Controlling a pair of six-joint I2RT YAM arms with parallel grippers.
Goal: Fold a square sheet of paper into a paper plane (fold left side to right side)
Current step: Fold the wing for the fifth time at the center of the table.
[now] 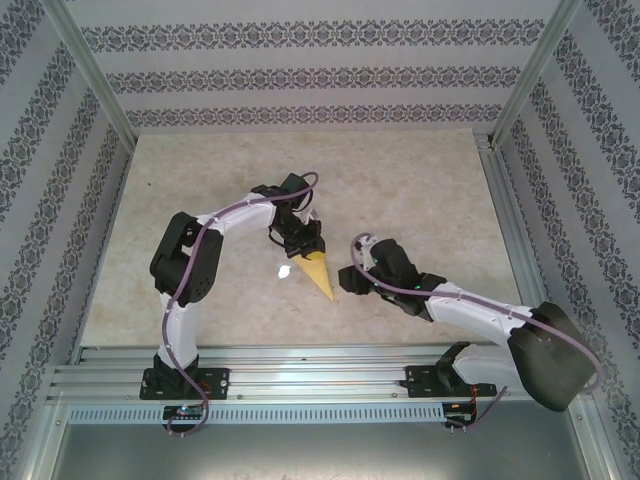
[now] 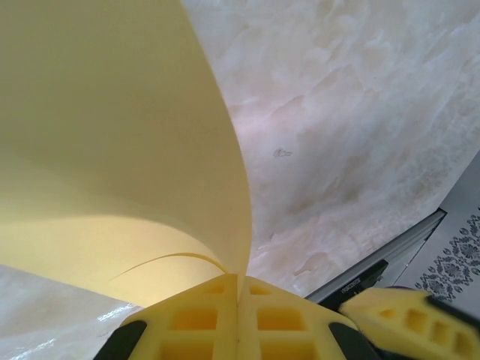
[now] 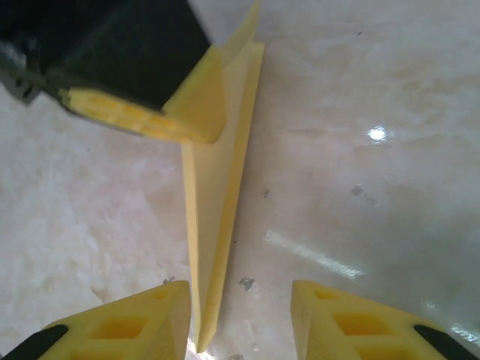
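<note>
- My left tool (image 1: 303,243) clenches the wide end of the paper plane (image 1: 319,274), midway along the tabletop (image 1: 430,180), nearer its near edge.
- My right tool (image 3: 240,304) stands released, fingers beside the pointed tip.

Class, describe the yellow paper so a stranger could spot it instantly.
On the pale marbled table, look between the left gripper and right gripper. The paper plane is there, a slim mustard-yellow dart, unlike the tiny white spot beside it.

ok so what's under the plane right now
Bare table lies under the plane, whose tip sits just clear of the open right claw's fingers. The left claw pinches its far end. The patch right beneath it is bare.
</note>
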